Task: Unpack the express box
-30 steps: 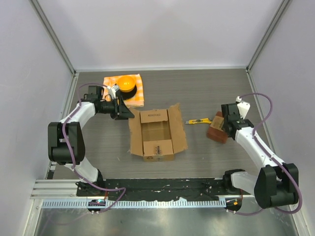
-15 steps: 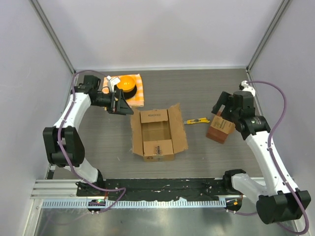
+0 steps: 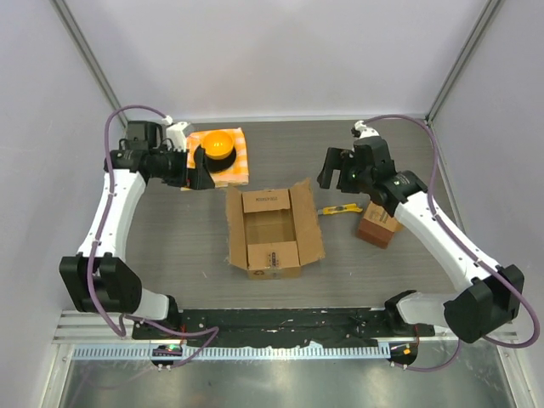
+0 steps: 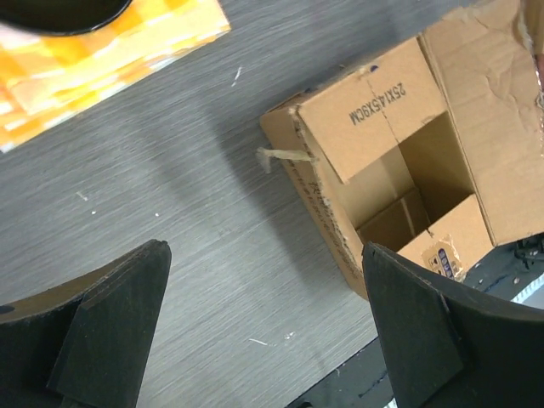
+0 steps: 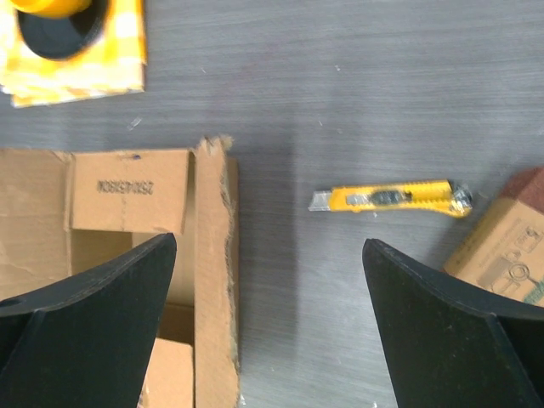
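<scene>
Your left pincer hangs released off the express box's far-left corner. Your right pincer, also released, hangs off its far-right corner.

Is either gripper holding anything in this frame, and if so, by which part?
Nothing is held. The left gripper and the right gripper are both open and empty; the express box lies open, touched by neither.

2 boxes — 1 knife, 1 cloth
</scene>
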`<act>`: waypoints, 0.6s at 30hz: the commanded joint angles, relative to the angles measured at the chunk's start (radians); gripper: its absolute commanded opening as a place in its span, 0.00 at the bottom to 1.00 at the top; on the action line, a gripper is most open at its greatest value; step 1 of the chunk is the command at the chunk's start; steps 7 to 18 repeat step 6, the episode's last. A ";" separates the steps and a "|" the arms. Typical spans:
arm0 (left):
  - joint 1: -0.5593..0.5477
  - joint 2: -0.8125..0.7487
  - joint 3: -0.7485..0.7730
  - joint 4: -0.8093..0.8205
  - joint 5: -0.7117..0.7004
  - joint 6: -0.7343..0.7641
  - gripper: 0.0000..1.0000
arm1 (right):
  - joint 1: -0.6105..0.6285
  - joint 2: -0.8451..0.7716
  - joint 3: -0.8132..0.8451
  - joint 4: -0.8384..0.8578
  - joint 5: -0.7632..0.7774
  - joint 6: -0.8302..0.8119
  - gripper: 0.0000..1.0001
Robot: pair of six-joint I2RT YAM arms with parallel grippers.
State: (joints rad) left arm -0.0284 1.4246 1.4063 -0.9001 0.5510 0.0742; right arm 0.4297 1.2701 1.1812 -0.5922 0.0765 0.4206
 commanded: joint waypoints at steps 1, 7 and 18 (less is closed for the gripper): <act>0.128 0.011 -0.013 0.021 0.067 -0.065 1.00 | -0.002 -0.038 -0.008 0.167 -0.096 -0.014 0.98; 0.232 -0.039 -0.026 0.047 0.184 -0.116 1.00 | -0.003 -0.024 -0.022 0.180 -0.100 -0.034 0.98; 0.232 -0.039 -0.026 0.047 0.184 -0.116 1.00 | -0.003 -0.024 -0.022 0.180 -0.100 -0.034 0.98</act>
